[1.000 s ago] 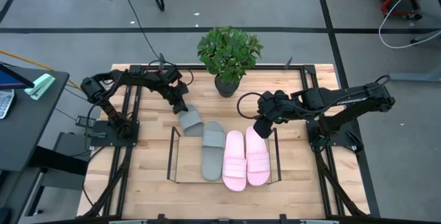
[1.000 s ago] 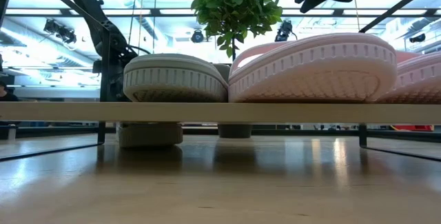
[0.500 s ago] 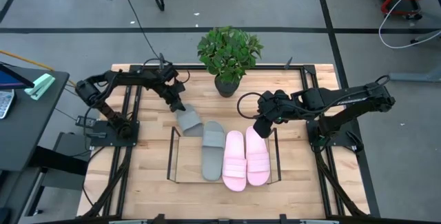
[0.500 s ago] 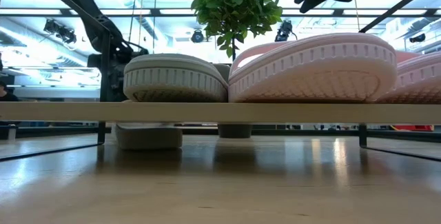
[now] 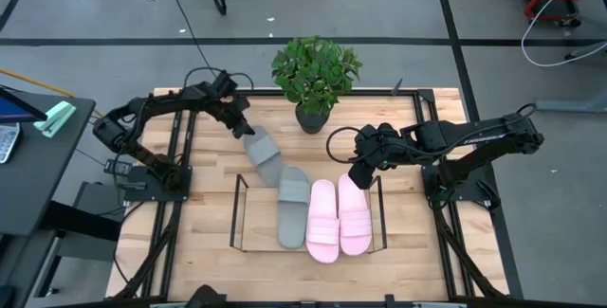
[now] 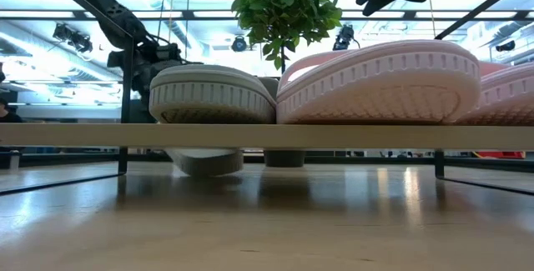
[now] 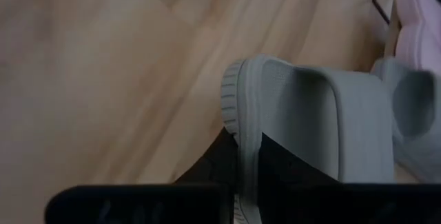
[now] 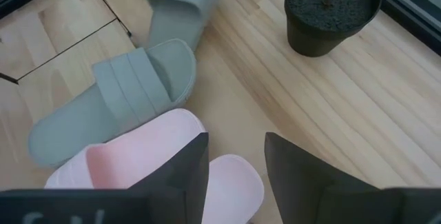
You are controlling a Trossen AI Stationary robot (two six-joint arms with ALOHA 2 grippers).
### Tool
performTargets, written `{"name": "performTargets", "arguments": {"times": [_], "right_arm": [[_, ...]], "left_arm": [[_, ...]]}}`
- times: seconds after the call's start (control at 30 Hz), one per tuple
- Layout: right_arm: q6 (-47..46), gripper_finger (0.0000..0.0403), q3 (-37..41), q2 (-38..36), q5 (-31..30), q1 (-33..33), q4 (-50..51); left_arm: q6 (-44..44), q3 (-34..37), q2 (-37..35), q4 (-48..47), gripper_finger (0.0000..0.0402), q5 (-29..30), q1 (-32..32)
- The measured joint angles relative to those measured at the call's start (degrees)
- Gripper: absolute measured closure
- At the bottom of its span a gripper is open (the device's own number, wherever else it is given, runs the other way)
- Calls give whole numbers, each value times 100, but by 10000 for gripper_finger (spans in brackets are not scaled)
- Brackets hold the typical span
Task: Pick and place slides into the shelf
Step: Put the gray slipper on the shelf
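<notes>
My left gripper (image 5: 243,128) is near the far-left of the table, shut on a grey slide (image 5: 265,156) that slants from it toward the shelf's (image 5: 235,213) far-left corner. The shelf is a black wire rack with a light board (image 6: 267,135). On the board lie the other grey slide (image 5: 294,208) and two pink slides (image 5: 322,221) (image 5: 354,215), soles down. My right gripper (image 5: 360,173) hovers open above the far end of the right pink slide (image 8: 231,172), touching nothing. My left gripper pinches the grey slide's far-left end (image 7: 238,114). One finger (image 7: 207,172) is on the outer side of the sole and the other (image 7: 289,162) on the footbed side, in front of the strap (image 7: 337,120). The held end is raised and the slide tilts down toward the shelf (image 6: 204,164).
A potted plant (image 5: 313,114) stands on the table just beyond the shelf, between the two arms; its pot (image 8: 333,10) is close to the held slide. The board's left part (image 5: 256,218) is bare. Black frame rails run along both table sides.
My left gripper has moved up and toward the table's far edge, taking the grey slide's held end with it. The slide has tipped off its flat rest and turned, now slanting toward the shelf's far-left corner.
</notes>
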State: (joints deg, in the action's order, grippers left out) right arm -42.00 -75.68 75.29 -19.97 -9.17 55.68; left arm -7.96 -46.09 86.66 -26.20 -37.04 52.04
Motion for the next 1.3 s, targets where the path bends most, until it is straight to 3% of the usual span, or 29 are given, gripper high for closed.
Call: {"name": "performTargets", "arguments": {"times": [0.43,0.93,1.1,1.3], "right_arm": [[0,257,0,0,-33,-4,-2],[17,257,0,0,-178,-2,-2],[91,257,0,0,-256,0,-2],[166,257,0,0,-256,-2,-2]], "left_arm": [[-756,-1276,-87,-1364,371,304,468],[-1758,-3582,-86,-3775,371,363,626],[-2012,-3863,-86,-4436,371,117,415],[-2330,-3875,-81,-4551,371,-375,-68]]}}
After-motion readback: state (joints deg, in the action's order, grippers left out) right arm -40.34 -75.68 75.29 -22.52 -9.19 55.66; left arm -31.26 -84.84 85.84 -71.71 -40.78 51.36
